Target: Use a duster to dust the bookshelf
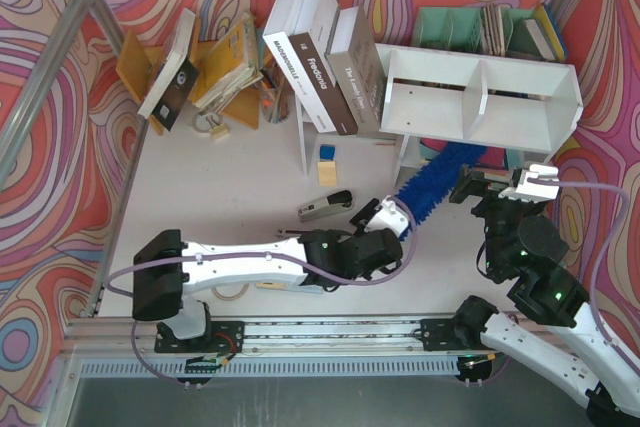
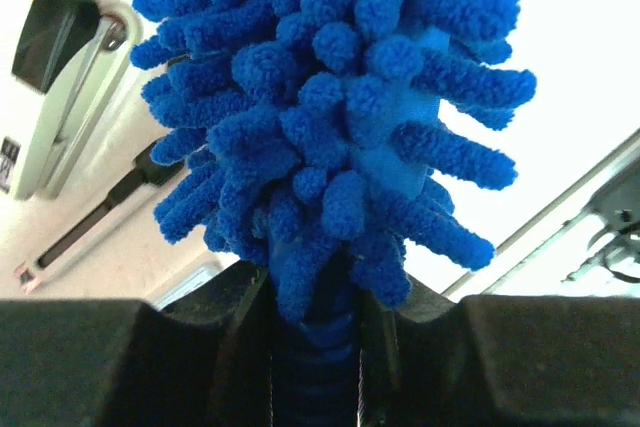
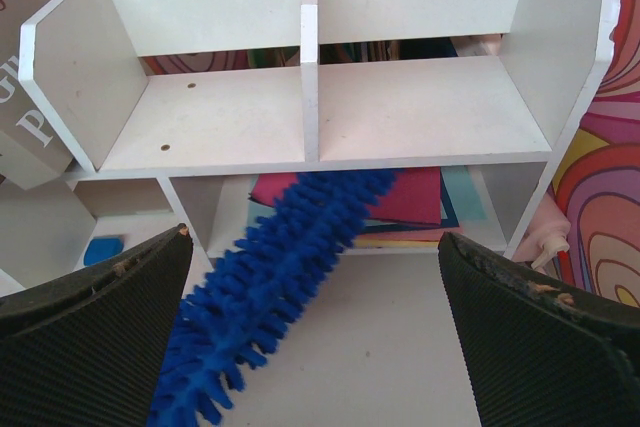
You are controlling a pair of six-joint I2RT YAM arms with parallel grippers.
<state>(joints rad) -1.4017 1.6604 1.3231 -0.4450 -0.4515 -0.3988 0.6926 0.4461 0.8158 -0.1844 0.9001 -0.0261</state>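
Note:
The bright-blue fluffy duster (image 1: 440, 179) slants from my left gripper (image 1: 392, 217) up to the right, its tip under the white bookshelf (image 1: 480, 97). My left gripper (image 2: 318, 347) is shut on the duster's blue handle, the chenille head (image 2: 330, 97) filling its view. In the right wrist view the duster (image 3: 285, 262) reaches into the bookshelf's (image 3: 310, 117) lower tier, over coloured folders. My right gripper (image 1: 480, 187) is open and empty, its jaws wide apart (image 3: 315, 347), just right of the duster and in front of the shelf.
A grey stapler (image 1: 325, 205) lies left of my left gripper. Leaning books (image 1: 325, 57) stand left of the shelf. An orange-yellow book rack (image 1: 200, 67) is at the back left, a teal organiser (image 1: 480, 27) behind the shelf. Coloured folders (image 3: 420, 197) lie in the lower tier.

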